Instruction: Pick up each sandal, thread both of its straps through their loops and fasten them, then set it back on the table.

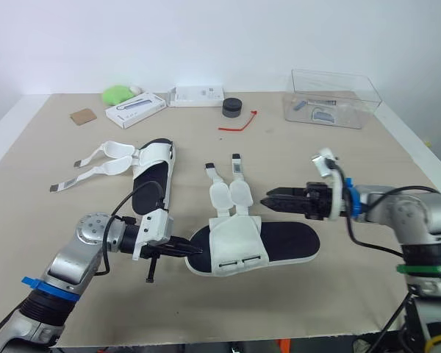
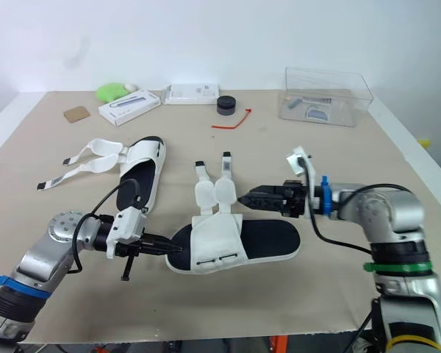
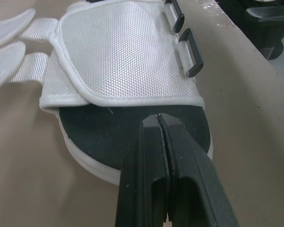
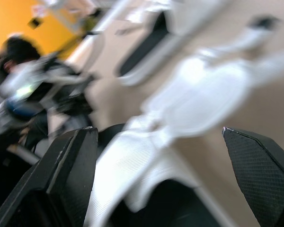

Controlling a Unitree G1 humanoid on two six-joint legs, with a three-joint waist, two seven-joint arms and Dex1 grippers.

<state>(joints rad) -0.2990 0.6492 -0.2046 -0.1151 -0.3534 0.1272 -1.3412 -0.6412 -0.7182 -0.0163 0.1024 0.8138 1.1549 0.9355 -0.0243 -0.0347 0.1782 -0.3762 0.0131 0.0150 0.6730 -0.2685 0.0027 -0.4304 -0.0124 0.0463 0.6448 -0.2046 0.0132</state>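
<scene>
The near sandal [image 1: 239, 246] lies on the table [image 1: 338, 294] directly in front of the robot, its black sole pointing from 9 to 3 o'clock. Its white mesh upper is folded over the sole, and its two straps [image 1: 231, 193] lie loose on the table toward 12 o'clock, not passed through the black loops [image 3: 189, 56]. The left gripper [image 1: 197, 251] is at the 9 o'clock end of this sandal; its fingers are pressed together with nothing between them, and the tip rests at the edge of the black sole. The right gripper [image 1: 268, 199] hovers at about 2 o'clock from the sandal, just beside the straps, with its fingers [image 4: 61, 179] spread wide. The second sandal [image 1: 153, 170] lies at 10 o'clock, well apart, and its own straps are stretched out toward 9 o'clock. At the far side of the table are a clear plastic box [image 1: 331, 99] at 1 o'clock, a red zip tie [image 1: 239, 123] at 12 o'clock and a white box [image 1: 135, 109] at 11 o'clock.
</scene>
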